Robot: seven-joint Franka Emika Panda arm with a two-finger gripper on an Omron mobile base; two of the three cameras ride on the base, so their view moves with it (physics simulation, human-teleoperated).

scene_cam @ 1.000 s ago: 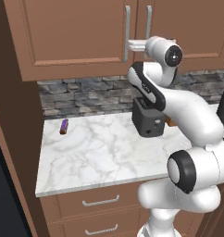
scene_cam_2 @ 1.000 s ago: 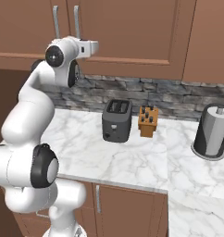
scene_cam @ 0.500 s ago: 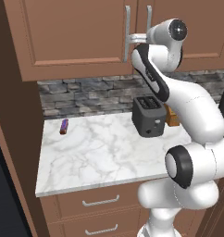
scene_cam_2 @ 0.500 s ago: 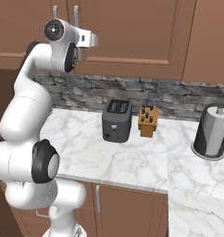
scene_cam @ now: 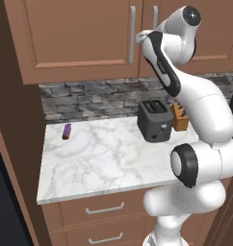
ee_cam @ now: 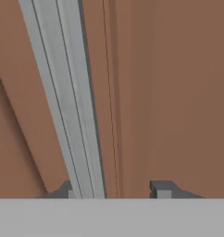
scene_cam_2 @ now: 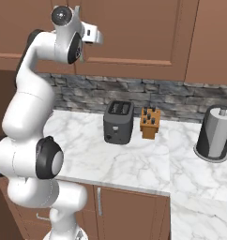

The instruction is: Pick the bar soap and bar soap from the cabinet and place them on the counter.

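We see no bar soaps; the cabinet [scene_cam: 80, 38] has both doors closed, so whatever sits on its shelf is hidden from us. The cabinet hangs on the wall above the counter [scene_cam: 99, 153], a white marble slab with grey veining over brown drawers.

At the cabinet's centre seam, the gripper [scene_cam: 139, 36] is raised to the height of the door handles. In the hand view a long silver bar handle [ee_cam: 67, 106] runs slantwise across the picture, and it passes down to the left fingertip [ee_cam: 67, 190] — the other fingertip stands off to the right against bare wood. The fingers are still well apart, and the handle appears to lie between them, but we do not read this as a clamp on the handle; the exact contact is cut off at the bottom of that view. In the left base view the gripper sits just beside the left door's handle [scene_cam: 133, 34], with the right door's handle close beside it.

Further out on the counter, a small purple-and-red stick-like object [scene_cam: 66, 130] lies near the left end by the stone backsplash. A dark toaster [scene_cam_2: 118, 122] stands toward the middle, a wooden knife block [scene_cam_2: 150, 123] just beside it — and a paper-towel holder [scene_cam_2: 215, 139] stands well apart to the right.
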